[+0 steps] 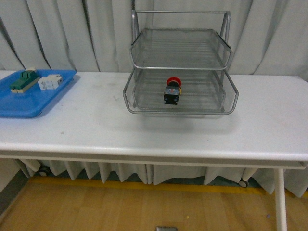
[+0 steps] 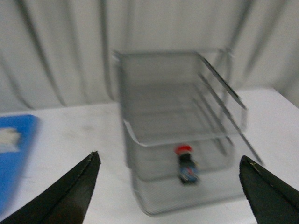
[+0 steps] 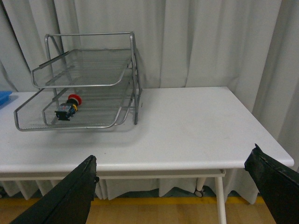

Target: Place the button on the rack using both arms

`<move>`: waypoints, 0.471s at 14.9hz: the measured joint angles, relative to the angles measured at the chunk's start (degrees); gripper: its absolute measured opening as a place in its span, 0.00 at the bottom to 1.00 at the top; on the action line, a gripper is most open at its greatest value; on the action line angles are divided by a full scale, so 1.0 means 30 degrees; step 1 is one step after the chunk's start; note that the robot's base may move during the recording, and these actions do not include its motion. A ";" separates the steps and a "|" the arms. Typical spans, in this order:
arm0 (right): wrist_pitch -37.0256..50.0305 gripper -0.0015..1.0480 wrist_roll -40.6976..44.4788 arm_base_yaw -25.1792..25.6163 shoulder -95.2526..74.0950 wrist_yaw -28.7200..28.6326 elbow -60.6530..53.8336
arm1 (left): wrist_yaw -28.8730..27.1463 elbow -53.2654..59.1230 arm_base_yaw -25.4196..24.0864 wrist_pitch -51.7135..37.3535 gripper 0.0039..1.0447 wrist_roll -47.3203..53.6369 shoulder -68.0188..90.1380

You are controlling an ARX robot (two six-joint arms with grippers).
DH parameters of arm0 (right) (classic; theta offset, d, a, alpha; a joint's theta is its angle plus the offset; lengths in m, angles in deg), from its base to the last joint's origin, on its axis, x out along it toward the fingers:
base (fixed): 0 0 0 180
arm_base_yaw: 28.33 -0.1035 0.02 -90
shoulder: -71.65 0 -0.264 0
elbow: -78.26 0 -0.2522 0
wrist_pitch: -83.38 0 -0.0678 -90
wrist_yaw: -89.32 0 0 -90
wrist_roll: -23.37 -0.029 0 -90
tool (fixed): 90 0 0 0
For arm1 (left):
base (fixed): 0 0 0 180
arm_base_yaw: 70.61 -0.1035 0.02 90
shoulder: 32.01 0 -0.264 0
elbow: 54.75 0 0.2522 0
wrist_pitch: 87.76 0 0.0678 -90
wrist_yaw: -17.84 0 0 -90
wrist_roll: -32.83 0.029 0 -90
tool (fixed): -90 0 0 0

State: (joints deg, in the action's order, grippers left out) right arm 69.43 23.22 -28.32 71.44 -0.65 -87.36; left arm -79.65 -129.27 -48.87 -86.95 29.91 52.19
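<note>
Left gripper (image 2: 168, 157) and right gripper (image 3: 174, 154): both pairs of black fingers spread wide, holding nothing, each well back from the rack (image 1: 180, 113). The button (image 1: 172, 90) lies on its side in the lower tier, red cap toward the curtain. The left wrist view is blurred, so it possibly shows 3 tiers; the front view shows 2.

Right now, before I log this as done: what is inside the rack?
Only the button shows, lying on its side in the lower tier of the rack. The rack has two tiers, and the bottom one holds it.
</note>
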 joint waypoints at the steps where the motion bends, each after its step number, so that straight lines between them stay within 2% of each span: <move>1: -0.0015 0.94 0.0000 0.0000 0.0000 0.0000 0.0000 | -0.2463 0.2710 -0.0576 -0.3337 0.76 0.0379 -0.1843; 2: -0.0015 0.94 0.0000 0.0000 0.0000 0.0007 0.0000 | -0.2790 0.5530 -0.1668 -0.5064 0.63 0.0583 -0.4138; 4: -0.0007 0.94 0.0007 0.0000 0.0000 0.0000 0.0000 | -0.1639 0.9610 -0.3657 -0.5727 0.39 0.0627 -0.7949; 7: -0.0007 0.94 0.0000 0.0000 0.0000 0.0007 0.0000 | -0.0117 1.3508 -0.4503 -0.6623 0.02 0.0641 -1.0120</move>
State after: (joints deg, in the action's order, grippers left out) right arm 69.41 23.22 -28.32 71.44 -0.63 -87.36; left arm -80.00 -88.74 -62.38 -106.82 31.84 21.83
